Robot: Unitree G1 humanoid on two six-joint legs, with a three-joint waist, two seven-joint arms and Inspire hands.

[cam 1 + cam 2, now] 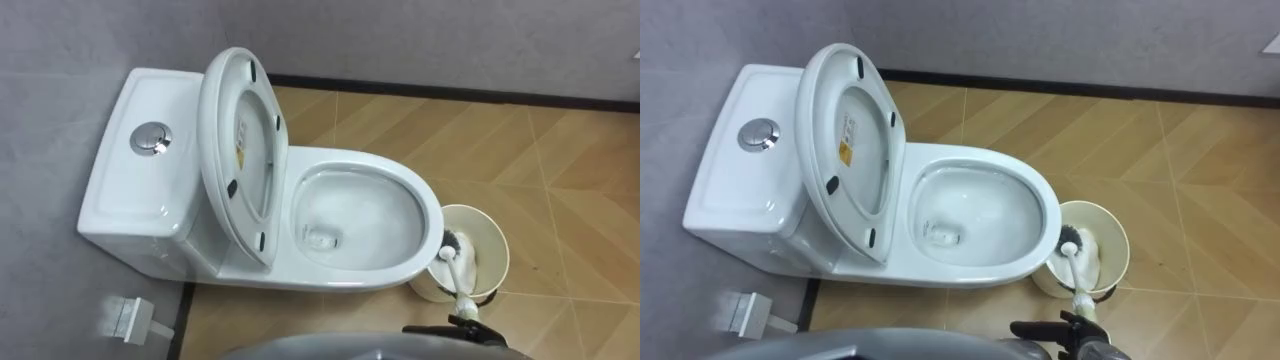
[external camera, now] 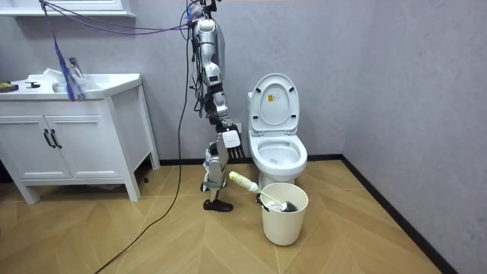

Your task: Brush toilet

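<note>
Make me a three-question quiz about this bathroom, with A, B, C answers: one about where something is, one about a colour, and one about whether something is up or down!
1. Where is the bristly end of the brush?
A. in the toilet bowl
B. in the bucket
C. on the floor

2. What colour is the toilet?
A. white
B. blue
C. black

3. How is the lid?
A. shut flat
B. lifted up
C. lying on the floor

Answers:
1. B: the bristles sit inside the bucket beside the toilet, while the right hand is open above the handle.
2. A: tank, bowl and lid are all white.
3. B: it stands up against the tank, so the bowl is open.
</note>
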